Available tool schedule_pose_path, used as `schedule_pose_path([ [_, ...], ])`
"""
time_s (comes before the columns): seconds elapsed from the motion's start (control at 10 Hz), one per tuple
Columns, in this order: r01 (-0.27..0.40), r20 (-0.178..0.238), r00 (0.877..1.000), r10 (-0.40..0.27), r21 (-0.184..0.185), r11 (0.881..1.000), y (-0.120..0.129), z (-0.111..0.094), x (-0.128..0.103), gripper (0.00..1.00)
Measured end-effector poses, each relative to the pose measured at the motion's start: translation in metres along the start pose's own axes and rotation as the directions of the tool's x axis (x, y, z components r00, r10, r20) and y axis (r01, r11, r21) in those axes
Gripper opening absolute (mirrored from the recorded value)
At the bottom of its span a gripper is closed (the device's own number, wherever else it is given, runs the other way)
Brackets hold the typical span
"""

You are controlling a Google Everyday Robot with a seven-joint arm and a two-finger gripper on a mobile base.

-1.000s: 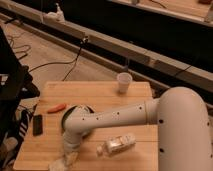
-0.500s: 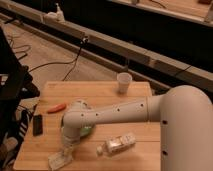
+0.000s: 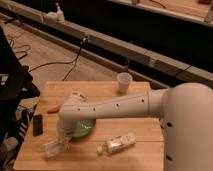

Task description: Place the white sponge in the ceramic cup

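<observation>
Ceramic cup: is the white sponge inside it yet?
No, the white sponge is held above the front left of the table, in the gripper, far from the ceramic cup at the back edge.

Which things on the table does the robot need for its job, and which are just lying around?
For the job: white sponge, ceramic cup, end effector lifting the sponge.
Just lying about: green bowl, plastic bottle, orange thing, black object.

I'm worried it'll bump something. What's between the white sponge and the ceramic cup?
In the camera view, the green bowl, partly under the arm. The gripper is holding the white sponge, far from the ceramic cup.
</observation>
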Motion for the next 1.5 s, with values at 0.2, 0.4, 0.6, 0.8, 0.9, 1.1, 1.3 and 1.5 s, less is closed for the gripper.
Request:
schedule_pose_path([
  [0.2, -0.148, -0.003, 0.989, 0.149, 0.132, 0.980, -0.037, -0.048, 0.012, 0.00],
  [0.4, -0.272, -0.006, 0.960, 0.281, 0.232, 0.934, -0.060, -0.091, 0.036, 0.00],
  [0.6, -0.398, 0.011, 0.909, 0.417, 0.328, 0.857, -0.076, -0.135, 0.067, 0.00],
  [0.8, -0.454, 0.030, 0.878, 0.478, 0.370, 0.810, -0.081, -0.155, 0.082, 0.00],
  [0.9, -0.451, 0.029, 0.880, 0.475, 0.370, 0.812, -0.082, -0.154, 0.081, 0.00],
  [1.1, -0.451, 0.029, 0.880, 0.475, 0.370, 0.813, -0.082, -0.154, 0.081, 0.00],
  [1.3, -0.457, 0.032, 0.876, 0.481, 0.371, 0.808, -0.083, -0.155, 0.083, 0.00],
  [1.5, -0.532, 0.060, 0.829, 0.556, 0.392, 0.751, -0.094, -0.168, 0.122, 0.00],
])
